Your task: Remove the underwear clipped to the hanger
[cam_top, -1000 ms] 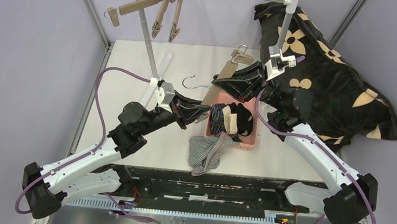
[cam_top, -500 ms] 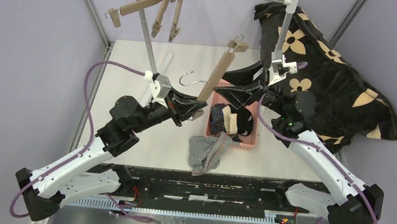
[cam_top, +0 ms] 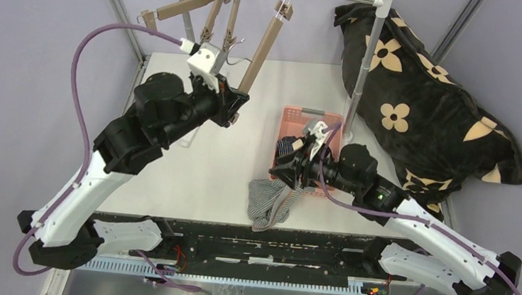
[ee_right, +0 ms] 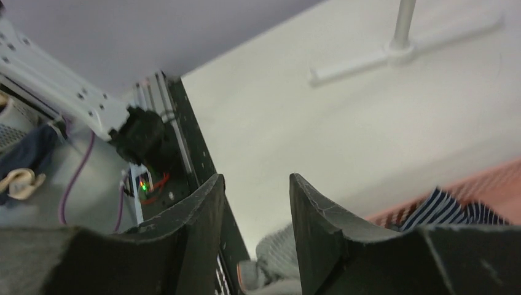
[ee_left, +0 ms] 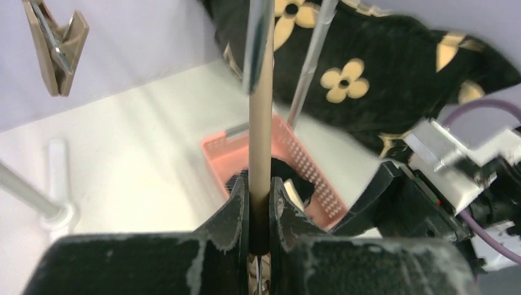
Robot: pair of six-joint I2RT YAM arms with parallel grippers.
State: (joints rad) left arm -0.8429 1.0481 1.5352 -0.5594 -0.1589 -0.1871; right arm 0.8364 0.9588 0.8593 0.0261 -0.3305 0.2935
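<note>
Looked far from done: left end effector clamped the bare hanger, right end effector hung open and empty, underwear lay just below it.

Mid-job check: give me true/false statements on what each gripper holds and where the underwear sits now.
1. The left gripper is shut on a wooden hanger. True.
2. The grey-and-white striped pair lies on the table beside the pink basket. True.
3. The right gripper holds that pair. False: its jaws stand apart, empty, over the basket.
4. Underwear hangs from the held hanger's clips. False: no cloth shows on it.
5. The navy striped pair is in the basket. True.
</note>
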